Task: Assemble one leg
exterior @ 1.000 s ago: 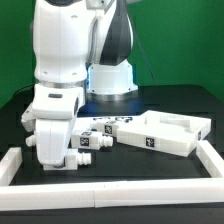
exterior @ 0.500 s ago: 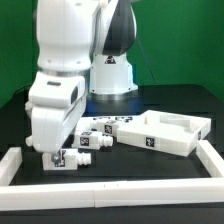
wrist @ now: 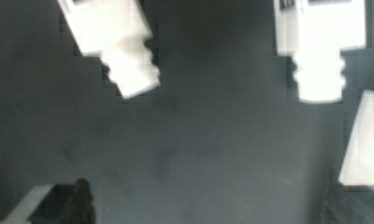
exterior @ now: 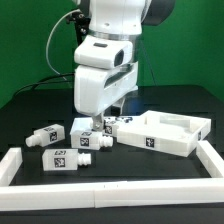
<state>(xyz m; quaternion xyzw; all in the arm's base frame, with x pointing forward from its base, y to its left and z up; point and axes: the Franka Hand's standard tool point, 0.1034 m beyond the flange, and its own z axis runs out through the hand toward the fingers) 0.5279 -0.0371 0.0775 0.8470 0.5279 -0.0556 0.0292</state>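
Note:
Several white legs with marker tags lie on the black table: two at the exterior view's left (exterior: 45, 137) (exterior: 60, 158) and two side by side near the middle (exterior: 84, 134) (exterior: 100, 141). My gripper (exterior: 101, 118) hangs over the middle pair, its fingertips showing below the hand. In the wrist view two legs (wrist: 113, 42) (wrist: 326, 50) show their ribbed pegs pointing toward the gripper (wrist: 205, 208). Its dark fingers (wrist: 59, 205) stand wide apart with only bare table between them. It is open and holds nothing.
The large white panel with raised rims (exterior: 170, 135) lies at the exterior view's right, and its edge shows in the wrist view (wrist: 365, 140). The marker board (exterior: 112, 121) lies behind the legs. A low white border (exterior: 110, 187) runs along the table's front and sides.
The arm has swung from the exterior view's left toward the middle and risen. The two left legs that it covered now lie in plain sight.

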